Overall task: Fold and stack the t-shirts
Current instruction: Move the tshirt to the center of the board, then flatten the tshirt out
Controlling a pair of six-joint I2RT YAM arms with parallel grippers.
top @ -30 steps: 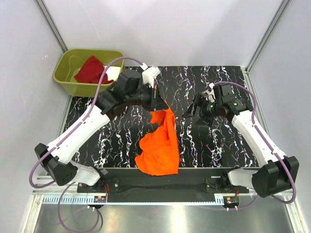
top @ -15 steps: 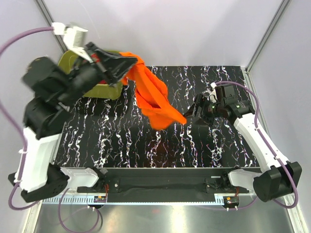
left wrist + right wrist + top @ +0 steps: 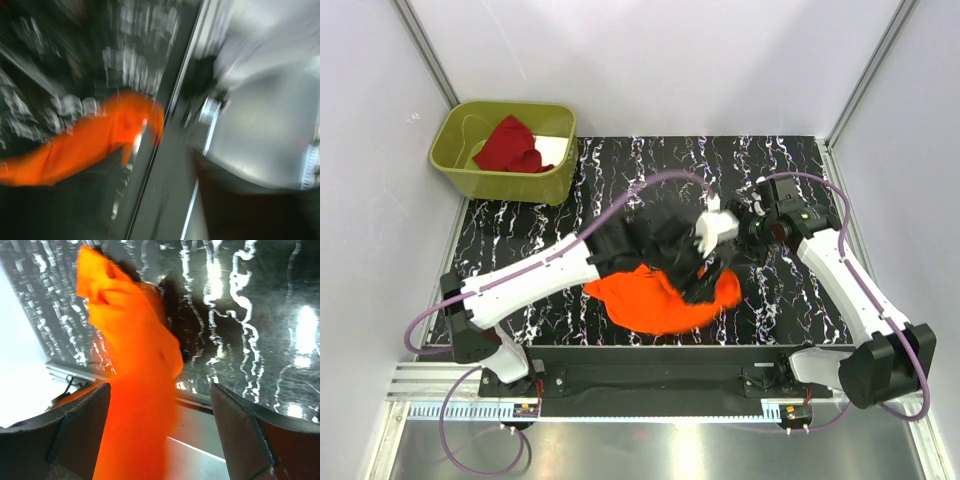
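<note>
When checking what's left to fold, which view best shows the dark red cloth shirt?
The top external view: the dark red cloth shirt lies crumpled inside the olive-green plastic bin, in plain sight. Neither wrist view shows it at all.

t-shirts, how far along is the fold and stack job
Nothing looks done: the orange t-shirt lies bunched and unfolded on the table. In hand: both arms reach toward it, the right gripper open. Left: folding it, then taking the dark red t-shirt from the olive-green bin, folding and stacking it.
</note>
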